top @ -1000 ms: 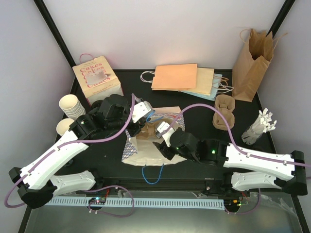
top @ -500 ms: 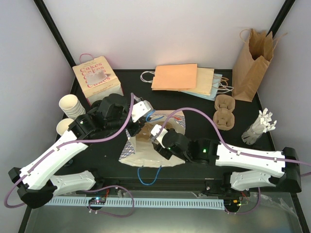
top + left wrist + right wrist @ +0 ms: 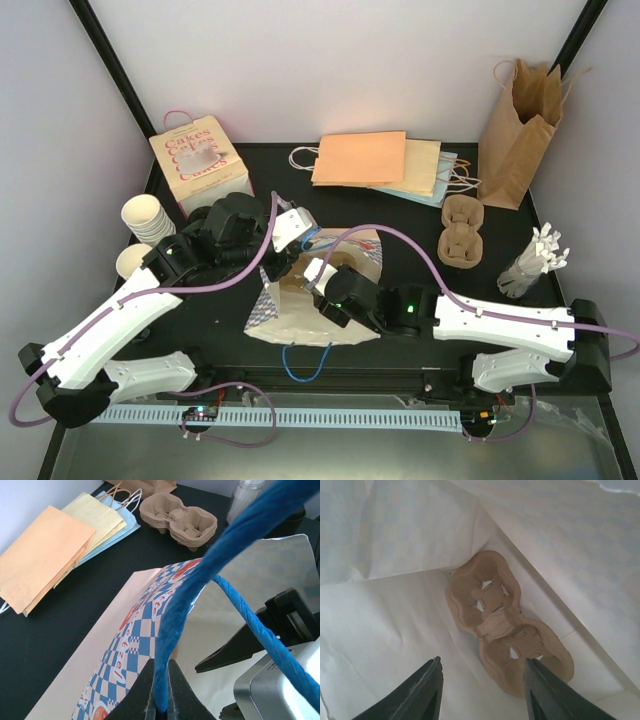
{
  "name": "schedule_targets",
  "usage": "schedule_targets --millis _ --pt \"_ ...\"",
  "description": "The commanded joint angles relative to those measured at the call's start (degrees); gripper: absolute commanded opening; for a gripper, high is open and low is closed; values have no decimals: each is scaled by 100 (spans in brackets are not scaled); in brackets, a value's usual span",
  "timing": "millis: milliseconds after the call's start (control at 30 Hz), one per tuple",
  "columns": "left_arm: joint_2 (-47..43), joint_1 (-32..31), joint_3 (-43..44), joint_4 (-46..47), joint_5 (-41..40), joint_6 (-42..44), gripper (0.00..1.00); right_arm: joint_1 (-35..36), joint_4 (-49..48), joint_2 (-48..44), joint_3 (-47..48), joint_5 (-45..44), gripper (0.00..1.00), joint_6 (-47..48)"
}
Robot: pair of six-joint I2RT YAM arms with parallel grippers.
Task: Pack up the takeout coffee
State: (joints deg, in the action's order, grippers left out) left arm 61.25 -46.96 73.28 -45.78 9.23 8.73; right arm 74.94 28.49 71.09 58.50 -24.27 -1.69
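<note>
**Right gripper inside the held-open bag, cups well off to the left**

The left gripper [image 3: 161, 696] is clamped tight on the blue rope handle [image 3: 200, 580] of a paper bag [image 3: 145, 615] printed with blue-and-white checks and red lettering. The handle runs up from between the fingers. The bag stands upright in the middle of the black table [image 3: 270, 185], its mouth upwards. Its other blue handle [image 3: 305, 360] hangs loose from the bag's near rim.

The right gripper [image 3: 482, 662] is inside the bag, with white paper on every side in its wrist view. Its jaws stand apart and nothing is pinched between them. A brown moulded two-cup carrier [image 3: 500, 620] lies on the bag's bottom, down below the fingertips. Its near end shows in the gap between them, and they do not touch it.

The cream paper cups [image 3: 142, 215] stand stacked at the table's left edge, with a second cup [image 3: 132, 260] just nearer beside them. Both are outside the bag, close to the left arm's elbow and well apart from either gripper.

Behind the cups is a "Cakes" box [image 3: 200, 160]. Flat orange, yellow and blue paper bags [image 3: 360, 158] lie at the back. A brown paper bag [image 3: 518, 130] stands in the far right corner, with a stack of spare carriers [image 3: 462, 232] near it.
</note>
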Motion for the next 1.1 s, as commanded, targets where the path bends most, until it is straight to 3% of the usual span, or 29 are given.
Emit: schedule_targets --millis 0,300,433,533,1067 --pt "17 -46 316 7 105 -92 2 30 15 0 223 -167 48 118" --pt "44 -50 369 -1 105 -82 2 21 2 38 197 -256 40 228" --pt "50 -63 386 -10 96 -66 2 -36 -1 79 220 -223 22 312" --pt "61 -59 416 -19 88 -60 1 -34 78 181 325 -254 2 432" --pt "326 -68 589 -39 -66 -241 2 161 621 805 684 -484 1 395"
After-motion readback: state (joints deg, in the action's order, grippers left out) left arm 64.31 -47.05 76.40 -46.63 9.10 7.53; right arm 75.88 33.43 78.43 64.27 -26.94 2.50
